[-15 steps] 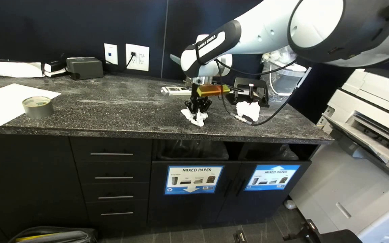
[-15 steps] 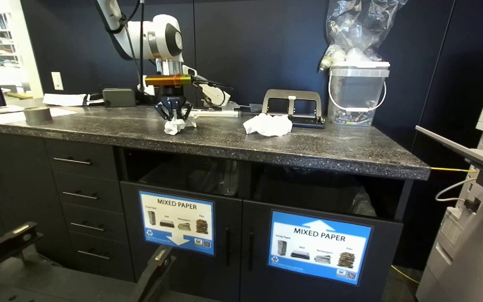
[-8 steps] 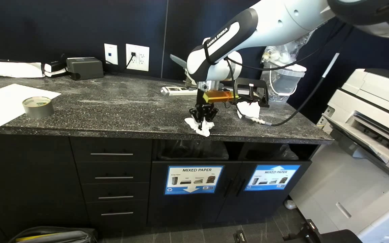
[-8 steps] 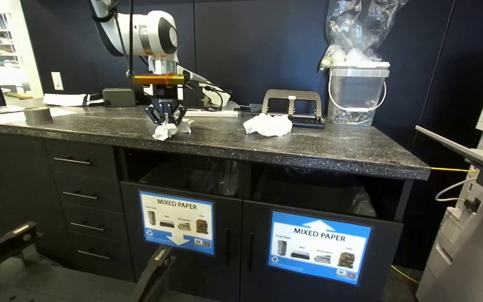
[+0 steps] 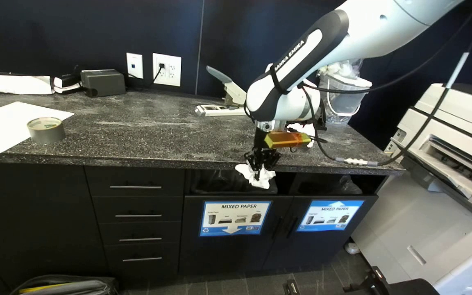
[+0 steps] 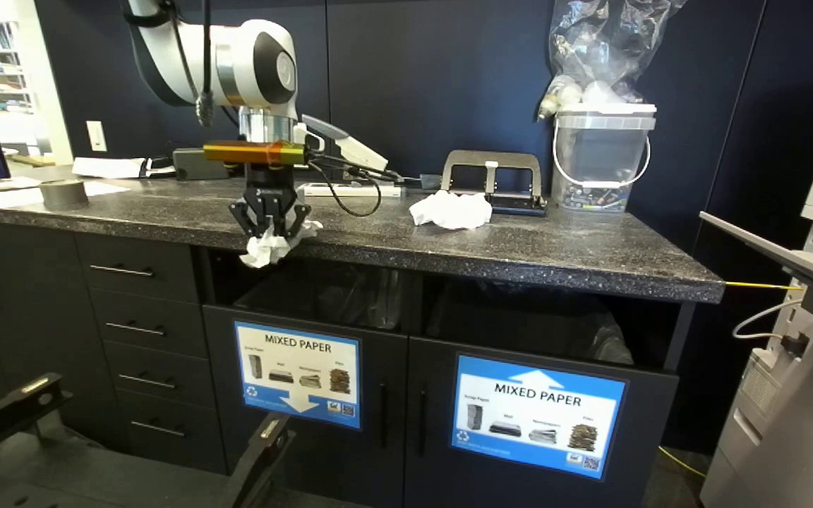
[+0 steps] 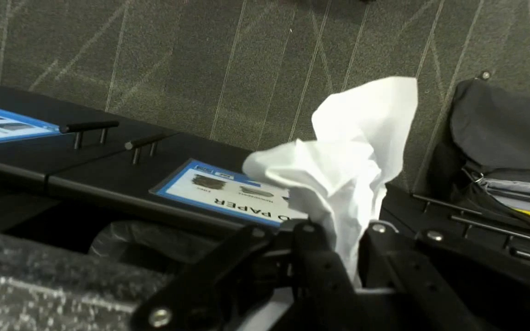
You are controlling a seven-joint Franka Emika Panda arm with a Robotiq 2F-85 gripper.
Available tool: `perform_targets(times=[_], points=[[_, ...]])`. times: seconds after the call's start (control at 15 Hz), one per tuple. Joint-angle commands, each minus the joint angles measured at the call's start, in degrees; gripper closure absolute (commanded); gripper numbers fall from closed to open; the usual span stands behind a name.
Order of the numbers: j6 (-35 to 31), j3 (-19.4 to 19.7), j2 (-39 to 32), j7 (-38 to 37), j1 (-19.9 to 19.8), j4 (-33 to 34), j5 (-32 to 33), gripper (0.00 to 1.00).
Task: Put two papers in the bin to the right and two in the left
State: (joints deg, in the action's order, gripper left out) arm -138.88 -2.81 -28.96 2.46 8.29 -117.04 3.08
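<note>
Poking out of the jaws, a white wad [image 7: 357,138] shows me only its loose folds; the part squeezed inside is out of sight. The gripper [image 7: 344,232], jaws almost together, pinches that wad just past the front edge of the counter [image 5: 150,135], near the slot of the left compartment [image 6: 382,360] but outside it. In the wrist view the wad covers part of the pale sign [image 7: 228,193] there. A second wad [image 6: 452,210] rests on the counter beside a hole punch [image 6: 492,180]; in an exterior view the arm [image 5: 355,37], itself cut off at the top, hides much of both. I can't make out what lies in the left compartment or the right compartment [image 6: 544,360]; both are dark, with clear liners [image 6: 378,296] showing.

In an exterior view a dark bracket [image 6: 260,451] juts up before the left compartment. Also about: a tape roll [image 5: 46,133] at the edge of a white sheet [image 5: 6,123], a grey box [image 5: 103,84], a clear bucket [image 6: 600,155] and a printer [image 5: 428,196], partly cropped.

I count two wads, one gripped and one lying; two compartments, each with one sign; four stacked drawers [image 6: 173,346]; one bucket; one printer.
</note>
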Motion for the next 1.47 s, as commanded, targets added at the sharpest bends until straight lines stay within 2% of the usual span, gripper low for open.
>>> perform_targets(times=[0.0,0.2,0.27,0.4,0.47,0.6,0.67,0.8,0.87,1.0,1.2,1.4], points=[[-12.73,-2.62,5.8,6.92,-5.21,-14.49,-2.14,0.9],[-25.85,-5.85,6.88,17.11,-12.26,-24.83,-4.67,0.9],[-30.37,-7.59,6.86,21.41,-15.66,-28.31,-5.21,0.9],[-38.09,-13.13,5.17,30.09,-25.11,-33.46,-5.52,0.9],[-41.28,-14.86,3.18,34.64,-29.11,-34.33,-6.11,0.9],[-44.37,-18.83,-0.69,39.53,-37.71,-33.99,-2.85,0.9],[-45.31,-19.93,-2.92,38.24,-41.28,-33.1,2.35,0.9],[-46.68,-22.56,-8.37,38.9,-46.48,-29.51,7.62,0.9],[-47.31,-23.14,-10.82,38.66,-47.89,-27.96,10.28,0.9],[-48.5,-23.14,-15.39,37.36,-47.7,-24.05,14.04,0.89],[-51.17,-21.88,-22.05,35.94,-43.97,-16.95,17.21,0.9],[-54.38,-22.47,-27.34,34.19,-40.78,-10.25,19.2,0.9]])
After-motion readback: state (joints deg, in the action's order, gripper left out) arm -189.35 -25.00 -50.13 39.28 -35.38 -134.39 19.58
